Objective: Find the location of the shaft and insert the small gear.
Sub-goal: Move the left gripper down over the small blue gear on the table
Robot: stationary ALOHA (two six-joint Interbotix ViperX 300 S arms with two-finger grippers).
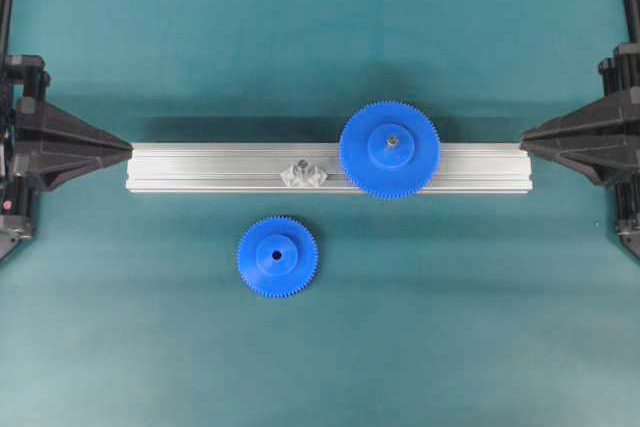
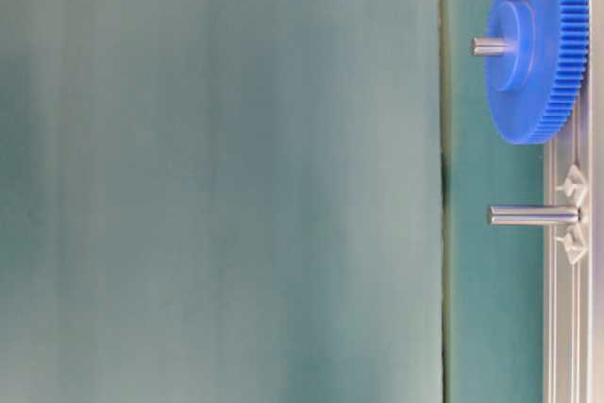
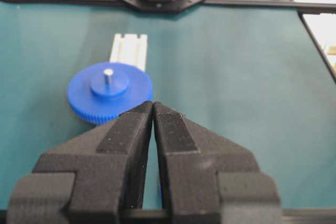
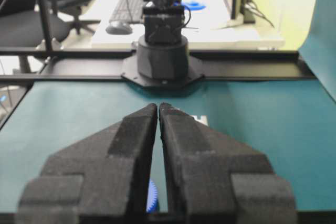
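Lying flat on the green mat, hub and dark centre hole facing up: the small gear, in front of the silver rail and well apart from both pincers. Standing upright on that rail, near its middle: the shaft, a thin grey pin on a clear faceted base, long axis vertical and at right angles to the long rail. Seen from overhead only as a small round tip; shown in the table-level view, which is turned sideways, as a bare pin sticking straight out from the rail. Seated just beside it on the rail, toward the right arm: the larger gear, flat, with a grey pin tip through its hub. Resting at the left end of the rail, tip close to the rail end: the left gripper, fingers pressed together and pinching nothing, as shown close up in its wrist view. Resting at the right end: the right gripper, also pressed together and without load.
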